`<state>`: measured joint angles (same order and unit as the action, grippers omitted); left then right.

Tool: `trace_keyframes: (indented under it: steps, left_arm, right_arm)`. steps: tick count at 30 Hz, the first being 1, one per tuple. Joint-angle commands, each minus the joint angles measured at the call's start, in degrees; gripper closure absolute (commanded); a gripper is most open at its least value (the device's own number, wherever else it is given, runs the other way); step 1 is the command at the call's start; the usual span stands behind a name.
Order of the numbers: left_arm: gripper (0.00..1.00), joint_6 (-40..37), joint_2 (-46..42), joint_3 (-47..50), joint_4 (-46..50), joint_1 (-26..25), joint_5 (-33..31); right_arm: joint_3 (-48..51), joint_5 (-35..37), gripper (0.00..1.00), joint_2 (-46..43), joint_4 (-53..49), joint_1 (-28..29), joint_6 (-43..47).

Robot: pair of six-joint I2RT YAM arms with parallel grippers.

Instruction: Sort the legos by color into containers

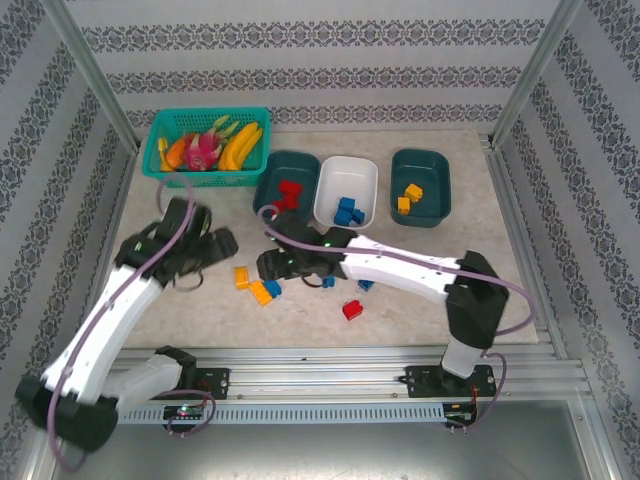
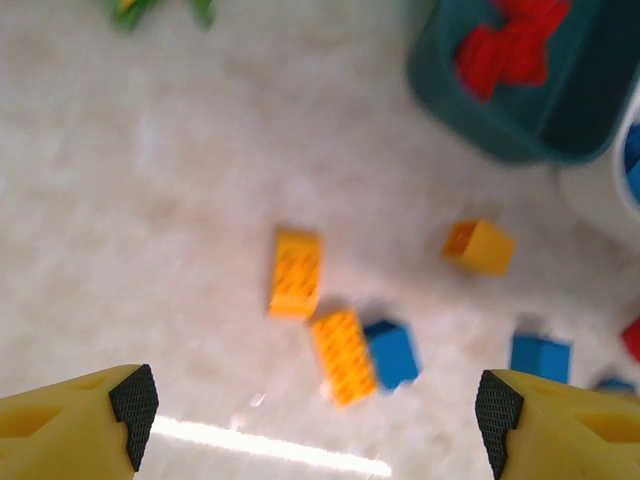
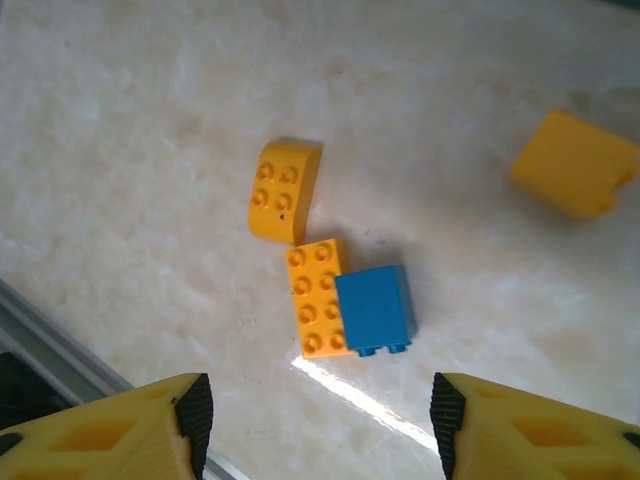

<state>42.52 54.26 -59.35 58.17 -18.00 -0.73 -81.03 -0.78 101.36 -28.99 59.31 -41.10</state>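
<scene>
Peeking from under the right arm [image 1: 400, 265], a blue lego [image 1: 328, 281] lies partly hidden.

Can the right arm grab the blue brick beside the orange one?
Probably yes: the right gripper hangs open above the blue brick, though the touching orange brick may crowd a finger.

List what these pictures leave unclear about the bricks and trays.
Top view: the right arm hides the table beneath it near a blue brick; bricks there cannot be counted.
Left wrist view: blur merges the red bricks; the top edge cuts off their dark teal tray.
</scene>
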Motion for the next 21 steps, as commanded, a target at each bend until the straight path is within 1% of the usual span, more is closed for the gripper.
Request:
trace_keyframes:
  steps: [1, 3, 5, 10, 14, 19, 21]
  left_arm:
    - [0.15, 3.80, -12.91, 5.59, 7.61, -0.03, 2.95]
    - [0.15, 4.52, -20.47, 7.58, 10.84, -0.05, 4.56]
    - [0.15, 4.89, -25.66, 8.44, 14.26, -0.04, 5.55]
    - [0.15, 1.09, -32.58, 7.27, 18.50, -0.10, 8.78]
    - [0.13, -2.29, -35.46, 5.90, 19.78, -0.02, 9.95]
    - [0.13, -4.63, -36.17, 5.31, 20.44, -0.02, 12.85]
    - [0.12, -5.17, -36.14, 4.94, 21.07, -0.07, 12.94]
  right_arm:
    - [-6.14, 5.91, 0.38, 5.18, -2.90, 2.56, -2.86]
    - [-9.94, 7.22, 0.39, 9.15, -4.20, 3.77, -3.37]
    - [-14.07, 8.51, 0.40, 13.17, -6.20, 4.81, -4.26]
    - [-21.92, 12.29, 0.43, 21.50, -9.43, 6.26, -6.02]
    - [-26.51, 14.32, 0.42, 26.45, -10.82, 6.37, -6.45]
    - [-32.33, 16.15, 0.38, 32.03, -13.37, 6.51, -6.03]
    - [-34.36, 16.32, 0.37, 34.07, -13.82, 6.46, -5.49]
